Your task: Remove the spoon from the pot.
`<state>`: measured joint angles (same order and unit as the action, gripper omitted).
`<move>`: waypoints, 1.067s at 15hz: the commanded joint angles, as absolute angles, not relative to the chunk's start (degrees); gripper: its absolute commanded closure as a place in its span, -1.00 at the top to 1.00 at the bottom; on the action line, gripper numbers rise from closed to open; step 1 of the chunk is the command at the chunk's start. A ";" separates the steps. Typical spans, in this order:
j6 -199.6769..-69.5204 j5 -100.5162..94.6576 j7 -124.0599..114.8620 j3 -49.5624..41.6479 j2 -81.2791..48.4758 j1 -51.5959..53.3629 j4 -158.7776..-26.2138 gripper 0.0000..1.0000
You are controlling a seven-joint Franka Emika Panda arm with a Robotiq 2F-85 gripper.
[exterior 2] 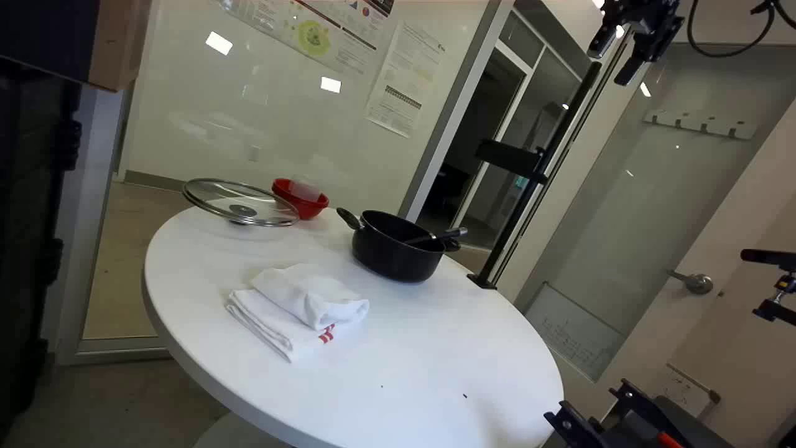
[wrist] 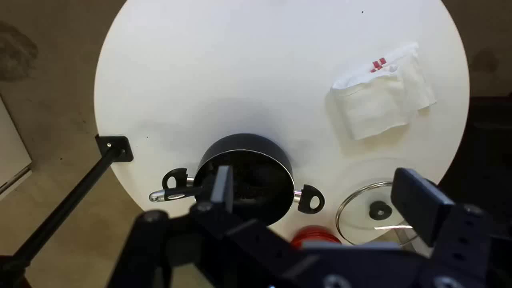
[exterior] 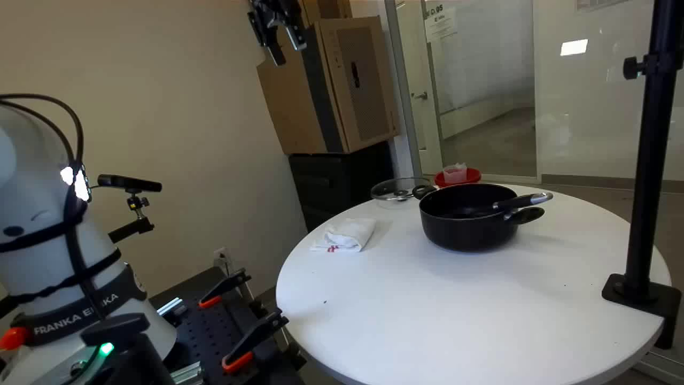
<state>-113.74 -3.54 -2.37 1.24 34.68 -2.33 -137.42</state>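
Note:
The wide black pot [exterior: 462, 233] stands upright on the white round table, and it also shows in an exterior view [exterior 2: 392, 256] and the wrist view [wrist: 245, 143]. The long black spoon [exterior: 517, 202] leans in it, its silver-tipped handle over the rim beside one pot handle. The spoon handle also shows in an exterior view [exterior 2: 444, 235] and the wrist view [wrist: 176, 194]; its bowl is hidden in the dark pot. My gripper [exterior: 288, 53] is open and empty, high above the table in both exterior views [exterior 2: 610, 65]. In the wrist view its fingers [wrist: 316, 188] are wide apart.
A glass lid [exterior 2: 239, 202] and a red bowl [exterior 2: 303, 200] lie beyond the pot near the table edge. A folded white cloth [wrist: 378, 104] lies on the table [exterior: 454, 321]. A black pole [exterior: 644, 160] stands clamped at the edge near the spoon handle.

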 commanded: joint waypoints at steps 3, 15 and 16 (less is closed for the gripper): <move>-113.62 -3.71 -2.53 0.99 34.66 -2.00 -137.22 1.00; -114.33 -0.98 -14.82 1.69 30.08 -4.45 -134.66 1.00; -117.36 -0.43 -16.44 1.05 28.88 -4.97 -134.81 1.00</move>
